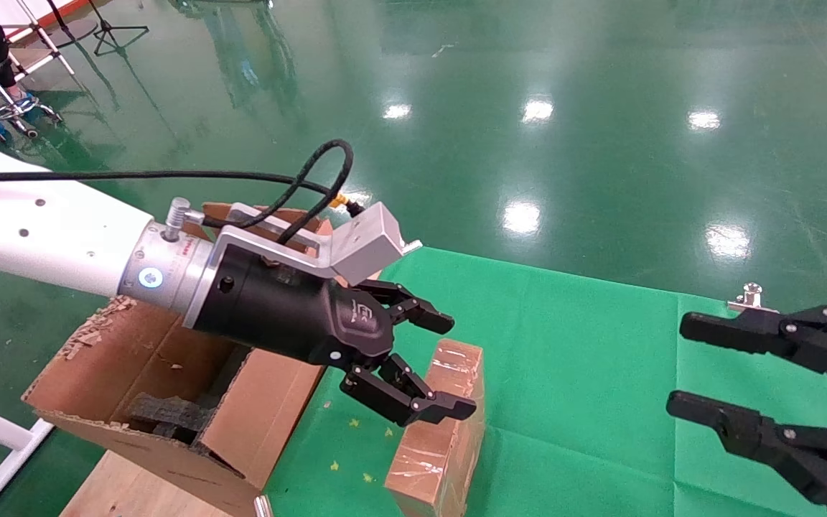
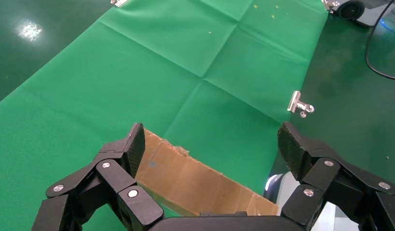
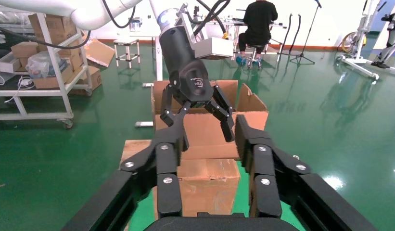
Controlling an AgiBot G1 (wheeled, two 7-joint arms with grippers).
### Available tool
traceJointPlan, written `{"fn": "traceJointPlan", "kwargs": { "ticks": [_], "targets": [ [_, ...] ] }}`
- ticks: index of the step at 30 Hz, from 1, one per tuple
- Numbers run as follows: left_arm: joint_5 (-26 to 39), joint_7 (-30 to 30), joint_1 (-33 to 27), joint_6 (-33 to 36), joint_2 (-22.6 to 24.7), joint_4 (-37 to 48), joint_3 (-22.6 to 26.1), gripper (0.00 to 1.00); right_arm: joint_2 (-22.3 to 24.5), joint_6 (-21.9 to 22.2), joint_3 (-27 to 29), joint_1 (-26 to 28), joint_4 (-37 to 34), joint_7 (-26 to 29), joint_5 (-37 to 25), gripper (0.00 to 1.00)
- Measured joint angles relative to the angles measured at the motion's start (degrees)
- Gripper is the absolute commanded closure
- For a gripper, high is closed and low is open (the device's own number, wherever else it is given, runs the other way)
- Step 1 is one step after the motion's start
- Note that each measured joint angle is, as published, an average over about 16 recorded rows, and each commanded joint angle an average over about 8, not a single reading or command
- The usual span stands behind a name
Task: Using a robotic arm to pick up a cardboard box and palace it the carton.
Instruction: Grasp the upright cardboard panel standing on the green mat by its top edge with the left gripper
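Note:
The small taped cardboard box lies on the green cloth, to the right of the carton. It also shows in the left wrist view and the right wrist view. My left gripper, on the white robotic arm, is open and empty, hovering above the box's far end with a finger on each side. The large carton with ragged flaps and black foam inside stands at the left. My right gripper is open and empty, parked at the right over the cloth.
The green cloth covers the table, held by a silver clip at its edge. Glossy green floor lies beyond. A wooden board lies under the carton. A seated person and shelves with boxes are far off.

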Motion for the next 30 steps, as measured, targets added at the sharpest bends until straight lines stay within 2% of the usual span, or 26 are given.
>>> {"fn": "traceJointPlan", "kwargs": {
  "ticks": [6,10,20,25,30],
  "targets": [
    [4.13,-4.59,-3.16,0.94,1.81,-0.05,3.01,0.00,0.00,0.01,0.00,0.00,-0.01,0.00,0.00,1.00],
    [7.75,-9.36,-6.30,1.52,4.00,-0.28,6.76,0.00,0.00,0.01,0.00,0.00,-0.01,0.00,0.00,1.00],
    [15.88,-27.55,-18.51,2.75,12.27,0.26,23.58,0.00,0.01,0.01,-0.01,0.01,-0.02,-0.01,0.00,1.00],
    [15.99,-34.60,-23.29,2.72,15.79,1.68,31.86,0.00,0.01,0.01,-0.01,0.01,-0.02,-0.01,0.01,1.00],
    [14.62,-39.21,-26.56,2.49,18.57,3.46,38.20,0.00,0.01,0.01,-0.02,0.01,-0.02,-0.01,0.01,1.00]
  ]
}}
